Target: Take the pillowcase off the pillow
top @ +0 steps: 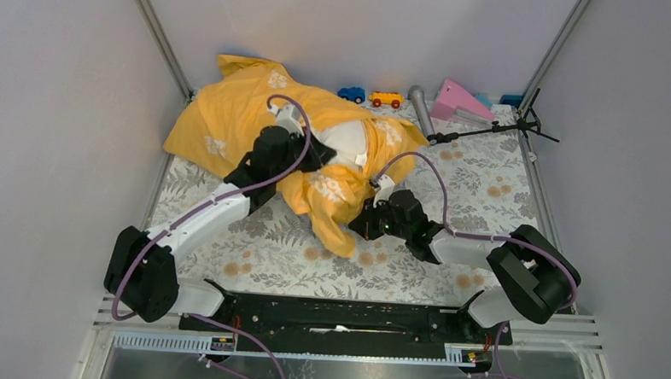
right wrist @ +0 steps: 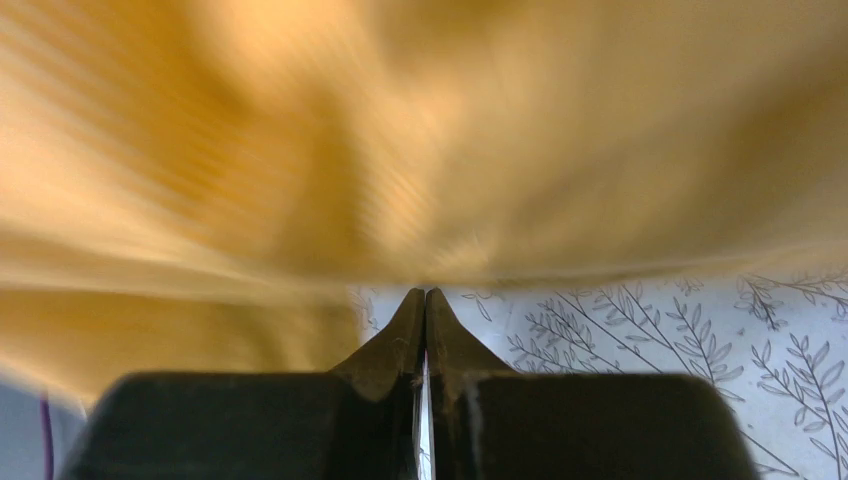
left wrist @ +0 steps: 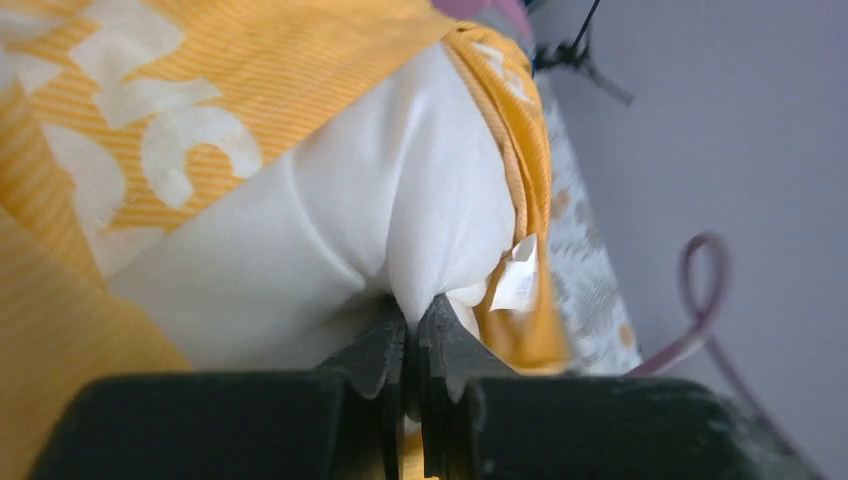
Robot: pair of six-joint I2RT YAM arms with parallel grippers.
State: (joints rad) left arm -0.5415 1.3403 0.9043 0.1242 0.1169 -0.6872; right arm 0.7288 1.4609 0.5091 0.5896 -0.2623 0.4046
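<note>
The yellow-orange pillowcase lies bunched over the pillow at the back left of the table. A patch of the off-white pillow bulges out of its opening. My left gripper is shut on a pinch of the white pillow fabric, with the pillowcase around it and a white label beside it. My right gripper is shut at the near fold of the pillowcase. In the right wrist view its tips meet at the lower edge of the blurred yellow pillowcase.
The floral table cloth covers the table. At the back stand a blue toy car, an orange toy car, a grey cylinder, a pink wedge and a black tripod. Grey walls close in both sides.
</note>
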